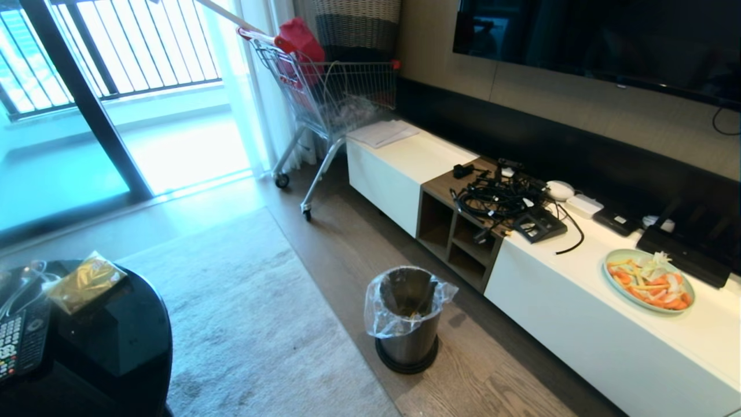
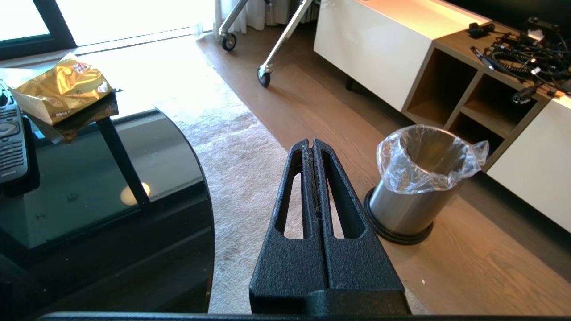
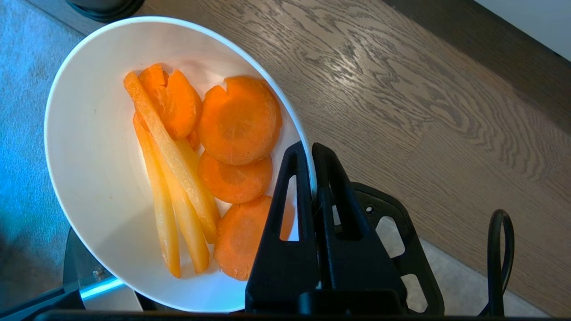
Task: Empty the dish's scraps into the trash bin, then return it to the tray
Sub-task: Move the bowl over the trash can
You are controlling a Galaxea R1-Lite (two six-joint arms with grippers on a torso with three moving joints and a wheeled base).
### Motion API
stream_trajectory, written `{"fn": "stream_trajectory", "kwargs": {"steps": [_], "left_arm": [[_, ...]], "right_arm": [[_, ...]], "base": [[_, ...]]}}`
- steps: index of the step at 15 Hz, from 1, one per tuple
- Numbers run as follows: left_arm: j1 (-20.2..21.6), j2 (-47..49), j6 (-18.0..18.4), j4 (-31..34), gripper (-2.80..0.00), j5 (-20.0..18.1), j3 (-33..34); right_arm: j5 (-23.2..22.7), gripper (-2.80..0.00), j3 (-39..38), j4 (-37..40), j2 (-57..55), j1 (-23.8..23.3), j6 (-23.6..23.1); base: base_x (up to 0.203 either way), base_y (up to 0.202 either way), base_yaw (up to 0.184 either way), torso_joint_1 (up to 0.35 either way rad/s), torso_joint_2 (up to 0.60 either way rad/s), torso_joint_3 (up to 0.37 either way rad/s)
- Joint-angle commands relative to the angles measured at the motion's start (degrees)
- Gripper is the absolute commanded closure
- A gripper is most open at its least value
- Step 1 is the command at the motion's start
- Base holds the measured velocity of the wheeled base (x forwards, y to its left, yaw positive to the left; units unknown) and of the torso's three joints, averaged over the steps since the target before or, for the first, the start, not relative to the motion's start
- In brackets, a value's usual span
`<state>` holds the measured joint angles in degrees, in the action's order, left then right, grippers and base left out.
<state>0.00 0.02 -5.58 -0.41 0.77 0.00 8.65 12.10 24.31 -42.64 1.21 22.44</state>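
Dish: white round bowl (image 3: 111,178) seen in the right wrist view, held tilted above the wood floor (image 3: 424,111) and the edge of a grey rug (image 3: 22,133); not seen in the head view.
Right tool: the right tool (image 3: 312,149) pinches the bowl's rim, one finger inside and one outside, pressed tight on the thin wall.
Scraps: round orange carrot slices (image 3: 238,120) and pale yellow strips (image 3: 174,187) lie inside the bowl, gathered toward the gripped side.
Left tool: the left tool (image 2: 311,145) hangs free with its fingers pressed together, holding nothing, above the rug between the black round tabletop (image 2: 134,178) and the bin.
Trash bin: brushed-steel bin (image 1: 408,321) with a clear liner and black base ring stands upright on the wood floor, just in front of the low white cabinet (image 1: 608,336).
Cabinet top: a pale-green plate (image 1: 648,280) heaped with orange and white vegetable pieces, and a tangle of black cables (image 1: 498,200).
Tabletop: a gold snack packet (image 1: 85,282) and a remote control (image 1: 20,341) rest on it.
Background: a shopping trolley (image 1: 330,98) stands by the window.
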Motion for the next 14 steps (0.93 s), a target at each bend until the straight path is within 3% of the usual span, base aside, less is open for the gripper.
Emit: {"fn": "stream_trajectory", "kwargs": {"steps": [1, 14], "left_arm": [[0.0, -0.02, -0.04, -0.02, 0.0, 0.02, 0.0], [0.0, -0.02, -0.04, -0.02, 0.0, 0.02, 0.0]], "right_arm": [[0.05, 0.0, 0.03, 0.13, -0.07, 0.02, 0.09], [-0.12, 0.0, -0.5, 0.21, 2.39, 0.08, -1.87]], "base": [[0.0, 0.0, 0.0, 0.0, 0.0, 0.0], [0.0, 0.0, 0.0, 0.0, 0.0, 0.0]]}}
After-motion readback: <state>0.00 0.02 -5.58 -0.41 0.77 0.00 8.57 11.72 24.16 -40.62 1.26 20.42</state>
